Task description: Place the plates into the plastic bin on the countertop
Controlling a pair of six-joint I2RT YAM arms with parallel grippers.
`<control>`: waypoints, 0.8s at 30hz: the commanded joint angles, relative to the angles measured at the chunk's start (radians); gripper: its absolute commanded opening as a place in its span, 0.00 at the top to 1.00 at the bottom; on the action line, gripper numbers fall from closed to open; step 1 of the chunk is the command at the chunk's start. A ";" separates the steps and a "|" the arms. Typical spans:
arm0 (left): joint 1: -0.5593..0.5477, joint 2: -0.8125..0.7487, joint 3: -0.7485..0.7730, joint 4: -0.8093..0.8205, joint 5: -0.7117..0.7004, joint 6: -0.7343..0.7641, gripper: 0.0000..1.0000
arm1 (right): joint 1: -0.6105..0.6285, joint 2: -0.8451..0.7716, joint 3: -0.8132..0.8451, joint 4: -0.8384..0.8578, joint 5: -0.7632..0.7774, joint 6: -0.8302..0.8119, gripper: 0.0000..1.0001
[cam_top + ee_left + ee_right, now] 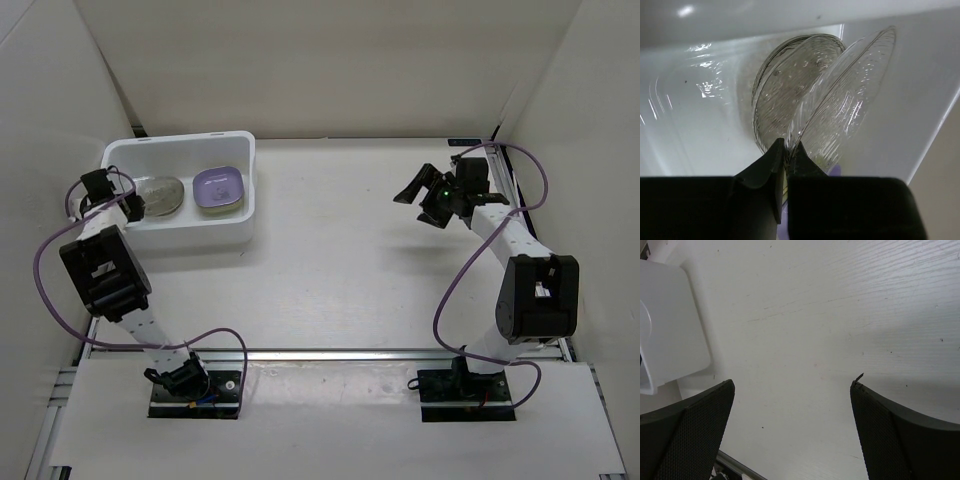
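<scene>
Your left tool (pixel 785 152) reaches into the plastic bin (pixel 190 236) at the far left of the surface (pixel 340 250), its jaws pinched nearly together on the lower rim of a round clear plate (pixel 855 95). The wrist view shows that plate tilted on edge and leaning toward a second clear plate (pixel 785 85) just behind it against the glossy bin wall. Whether the two rims touch cannot be told through the glass. A purple plate (pixel 220 186) lies flat in the right half of the same bin. Every plate in view is inside the bin walls.

Your right tool (pixel 420 200) hangs over the bare surface well to the right, jaws spread wide and holding nothing. Its own camera catches only a corner of the bin at the left edge.

The step in hand looks to be the set-down of the clear plate, late in the task. The next move calls for you to part the jaws and release the plate where it is. Then lift straight up. Opening while it stands this steep risks a clatter or a slide along the wall.
</scene>
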 commanded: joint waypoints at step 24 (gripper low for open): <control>-0.035 -0.240 0.184 -0.186 -0.040 0.068 0.01 | -0.005 -0.144 -0.015 -0.074 0.049 -0.041 0.01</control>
